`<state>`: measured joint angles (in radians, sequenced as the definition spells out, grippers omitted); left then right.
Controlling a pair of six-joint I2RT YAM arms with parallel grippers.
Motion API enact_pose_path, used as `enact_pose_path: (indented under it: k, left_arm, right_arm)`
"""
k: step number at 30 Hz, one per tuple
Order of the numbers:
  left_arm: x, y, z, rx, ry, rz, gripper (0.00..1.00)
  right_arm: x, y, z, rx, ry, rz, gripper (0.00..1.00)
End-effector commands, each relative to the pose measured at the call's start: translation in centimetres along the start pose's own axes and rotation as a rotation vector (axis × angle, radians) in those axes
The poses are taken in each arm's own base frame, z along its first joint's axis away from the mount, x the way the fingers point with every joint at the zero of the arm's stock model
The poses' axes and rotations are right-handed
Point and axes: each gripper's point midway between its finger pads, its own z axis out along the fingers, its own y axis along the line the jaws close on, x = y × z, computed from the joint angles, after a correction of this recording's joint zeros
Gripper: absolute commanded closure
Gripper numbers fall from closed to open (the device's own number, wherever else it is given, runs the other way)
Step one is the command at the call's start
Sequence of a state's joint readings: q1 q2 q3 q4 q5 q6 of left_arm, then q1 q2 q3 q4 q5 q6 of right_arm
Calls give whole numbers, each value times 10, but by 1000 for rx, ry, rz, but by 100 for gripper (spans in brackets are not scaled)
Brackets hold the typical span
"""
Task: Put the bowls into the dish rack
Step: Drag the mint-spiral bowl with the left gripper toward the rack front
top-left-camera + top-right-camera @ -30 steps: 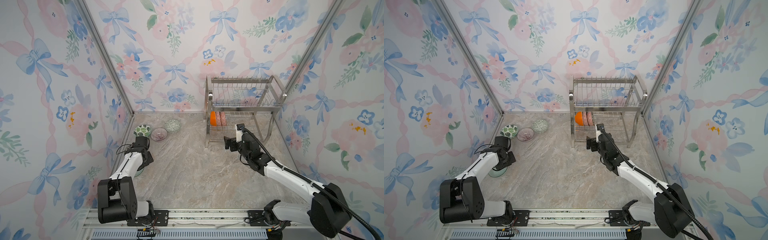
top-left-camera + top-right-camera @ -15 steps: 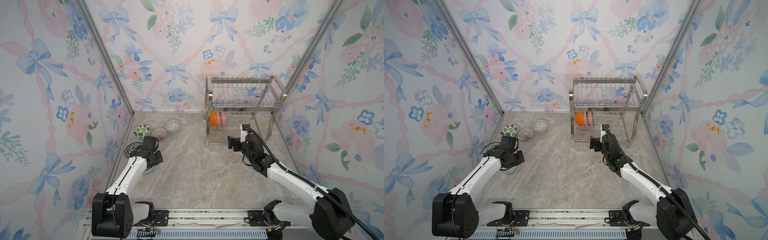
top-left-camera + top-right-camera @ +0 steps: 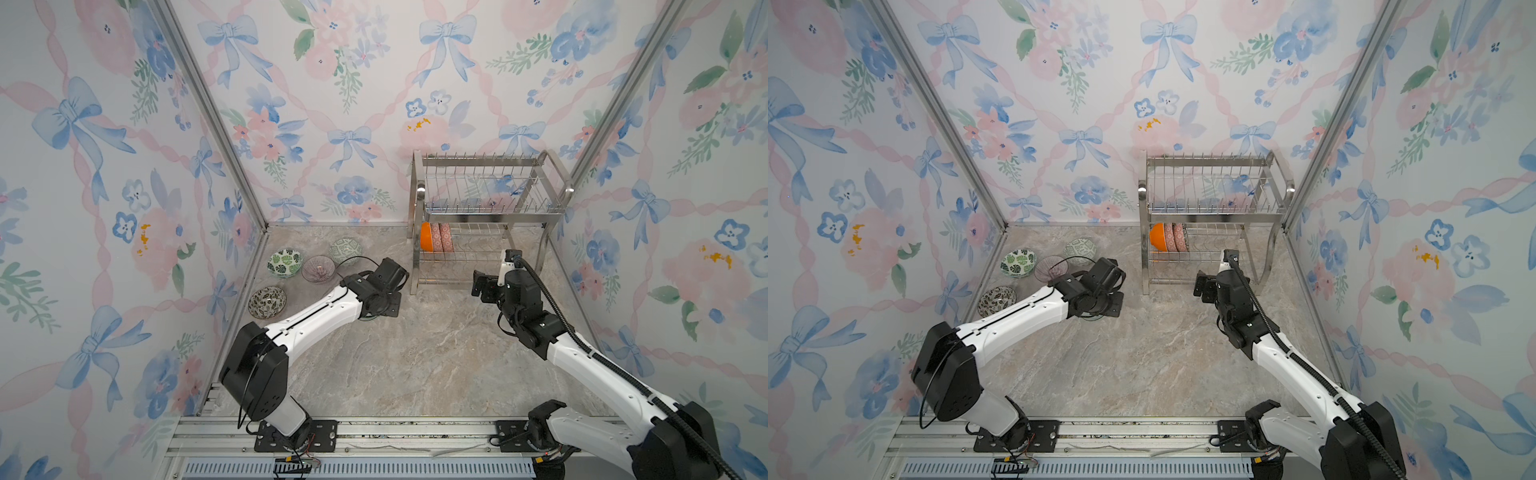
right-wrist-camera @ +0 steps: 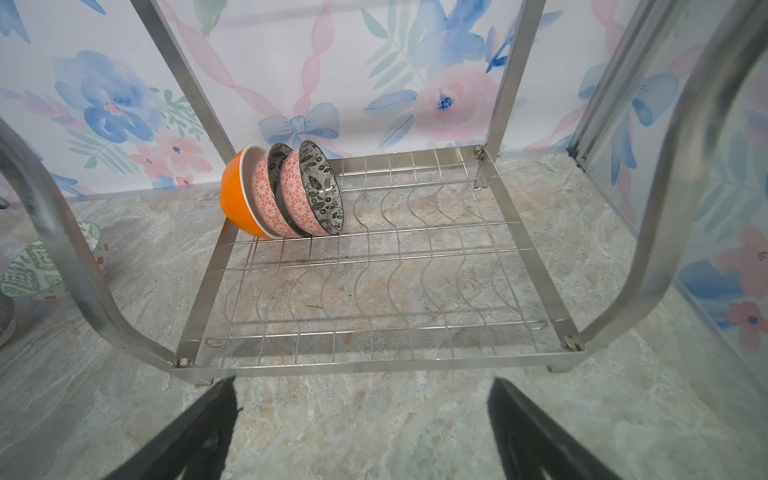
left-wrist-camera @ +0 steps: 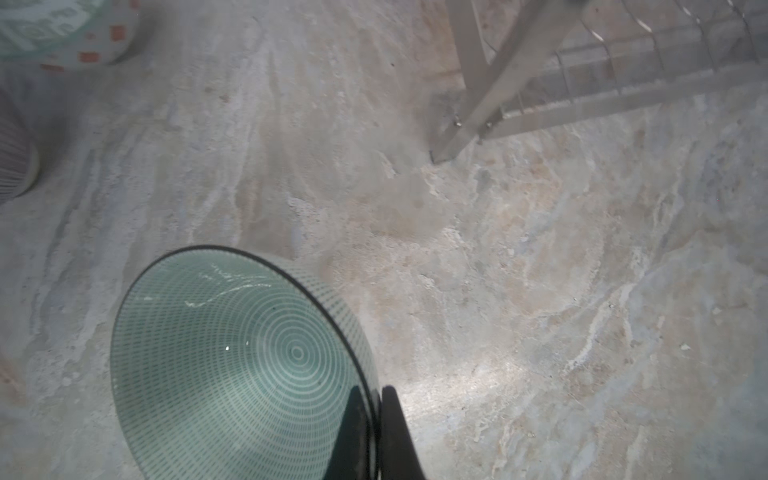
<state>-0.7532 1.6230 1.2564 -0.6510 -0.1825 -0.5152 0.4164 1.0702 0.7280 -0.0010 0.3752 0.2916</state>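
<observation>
The left end effector (image 5: 376, 419) is clamped on the rim of a ringed bowl (image 5: 232, 361), one finger inside and one outside. The bowl is green and hangs tilted over the table (image 3: 415, 353); whether it touches the table I cannot tell. In both top views this wrist sits at mid-frame, just left of the rack (image 3: 417, 253), and only a sliver of the bowl shows beneath it.

The right end effector (image 4: 363, 384) is spread wide and holds nothing. It faces the front of the rack's lower tier, near it but apart, right of centre in both top views.

Three bowls stand on edge at the left end of the lower tier, nested and leaning together: an orange bowl (image 4: 235, 195), a middle pink bowl (image 4: 266, 195) and an end pink bowl (image 4: 297, 199), both pink ones dark-leaved inside.

Four more sit upright on the table left of centre. A leaf bowl (image 3: 284, 262), a lined bowl (image 3: 318, 268) and a geometric bowl (image 3: 345, 250) lie close together in a row. A dark bowl (image 3: 267, 302) sits lower in the frame, apart.
</observation>
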Motion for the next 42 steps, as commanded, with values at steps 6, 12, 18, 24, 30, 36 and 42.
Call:
enact_pose_path:
  k: [6,12,18,24,30,36,42]
  left_arm:
    - [-3,-61,29,-12,13,119,100]
    - [-11,-94,43,23,14,162,100]
    - [-3,-117,53,45,31,205,100]
    - [-1,-127,67,34,40,222,100]
    - [-4,-131,71,32,37,228,100]
    - [-4,-133,72,43,43,231,92]
    - [-3,-135,72,55,50,227,86]
  right_arm:
    - [16,-58,-9,163,67,164,3]
    - [17,-62,-8,50,43,328,3]
    - [22,-69,-7,102,113,285,4]
    - [16,-61,-4,76,147,267,3]
    - [8,-54,-4,51,155,258,4]
    - [5,-52,-5,43,150,252,3]
    - [1,-53,-10,46,144,233,3]
